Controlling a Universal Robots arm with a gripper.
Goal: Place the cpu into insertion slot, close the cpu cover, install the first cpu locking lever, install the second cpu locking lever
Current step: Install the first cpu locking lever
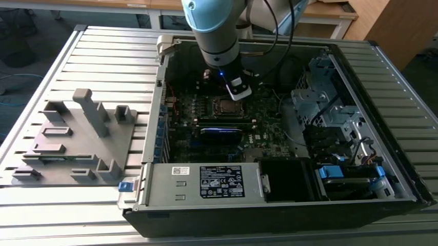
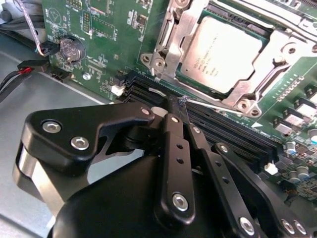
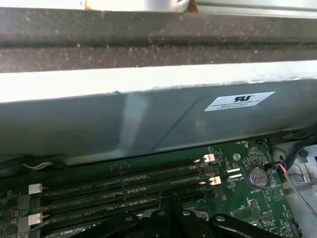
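The cpu point(image 2: 223, 49) lies flat in the insertion slot point(image 1: 226, 106), its silver top showing through the window of the cpu cover point(image 2: 292, 49), which is folded down over it. A thin metal locking lever point(image 2: 210, 106) runs along the socket's edge beside the memory slots. My gripper point(image 2: 177, 105) is shut with nothing held, and its tip is at the free end of that lever. In the exterior view the gripper point(image 1: 239, 93) hangs just above the socket's far right corner. The gripper point(image 3: 171, 206) points at the memory slots in the first wrist view.
Black memory slots point(image 2: 233, 134) lie right under the fingers. A coin battery point(image 2: 72, 49) and red-black cables point(image 2: 20, 72) sit to one side. The case wall point(image 3: 148, 119) stands close by. A grey fixture point(image 1: 75, 138) rests on the table at the exterior view's left.
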